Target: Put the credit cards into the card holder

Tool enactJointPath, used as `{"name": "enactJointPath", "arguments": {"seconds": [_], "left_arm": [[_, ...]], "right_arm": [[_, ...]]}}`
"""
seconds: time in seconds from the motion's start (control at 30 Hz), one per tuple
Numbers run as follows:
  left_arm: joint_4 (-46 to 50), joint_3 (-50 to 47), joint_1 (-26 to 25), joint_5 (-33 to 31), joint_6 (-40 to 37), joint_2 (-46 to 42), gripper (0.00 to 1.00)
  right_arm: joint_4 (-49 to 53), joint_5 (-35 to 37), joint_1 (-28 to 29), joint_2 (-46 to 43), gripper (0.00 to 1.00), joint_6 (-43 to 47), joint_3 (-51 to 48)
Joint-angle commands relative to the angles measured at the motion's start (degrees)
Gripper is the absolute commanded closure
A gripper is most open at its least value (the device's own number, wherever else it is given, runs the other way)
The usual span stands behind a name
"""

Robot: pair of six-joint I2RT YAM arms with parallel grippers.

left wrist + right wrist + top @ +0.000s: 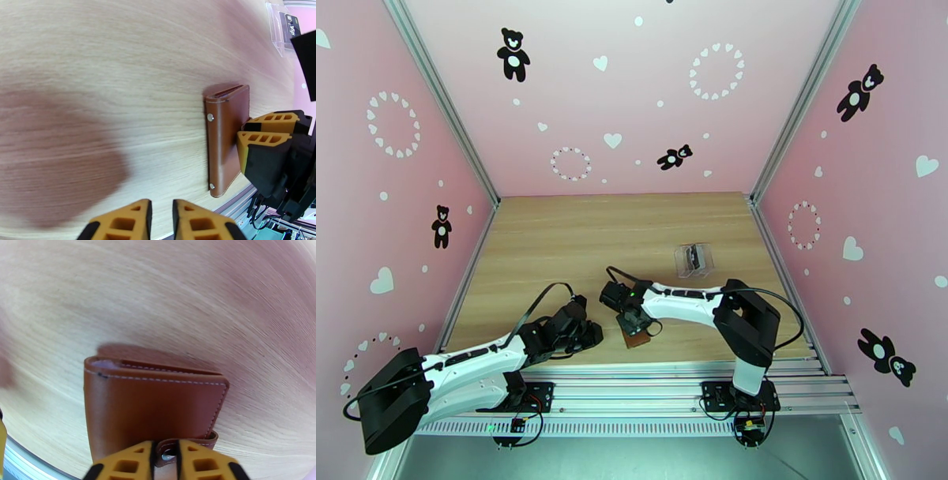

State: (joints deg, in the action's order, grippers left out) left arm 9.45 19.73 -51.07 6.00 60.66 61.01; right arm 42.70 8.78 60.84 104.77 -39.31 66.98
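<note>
Pink walls with bears and hearts close round the wooden table (pixel 553 237). The card holder (pixel 636 338) lies folded shut at the table's near edge, between the two arm bases. The right gripper (pixel 165 446) is right over it, jaws pinching the snap tab (pixel 209 436) on its right side. The left gripper (pixel 162 205) waits just beside it, fingers nearly together and empty. The credit cards (pixel 290 23) stand in a clear box (pixel 694 260) further back, well apart.

Left arm (pixel 466 369), right arm (pixel 683 301): white shells, black joints, looping black cables; orange-yellow cellular fingers (pixel 126 465).
</note>
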Motion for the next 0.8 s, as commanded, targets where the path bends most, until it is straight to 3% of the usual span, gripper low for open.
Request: {"name": "enactJointPath", "arguments": {"seconds": [0.0, 0.13, 0.4, 0.63, 0.77], "left_arm": [[-1.07, -0.64, 0.55, 0.40, -0.77, 0.03, 0.78], [-1.49, -0.69, 0.45, 0.76, -0.79, 0.31, 0.78], [-3.94, -0.05, -0.44, 2.81, -1.58, -0.28, 0.78], [-3.06, 2.91, -2.55, 2.76, -2.74, 0.05, 0.78], [2.06, 3.86, -2.59, -1.55, -2.33, -0.30, 0.79]], "right_arm": [[-0.30, 0.71, -0.01, 1.90, 0.87, -0.94, -0.33], [-2.95, -0.44, -0.91, 0.00, 1.00, -1.47, -2.38], [-20.58, -14.33, -5.79, -10.43, 1.00, -3.01, -13.37], [-23.14, -17.39, -7.65, -20.10, 1.00, -4.00, -16.39], [-21.78, -20.16, -8.89, -26.56, 1.00, -4.77, -16.39]]}}
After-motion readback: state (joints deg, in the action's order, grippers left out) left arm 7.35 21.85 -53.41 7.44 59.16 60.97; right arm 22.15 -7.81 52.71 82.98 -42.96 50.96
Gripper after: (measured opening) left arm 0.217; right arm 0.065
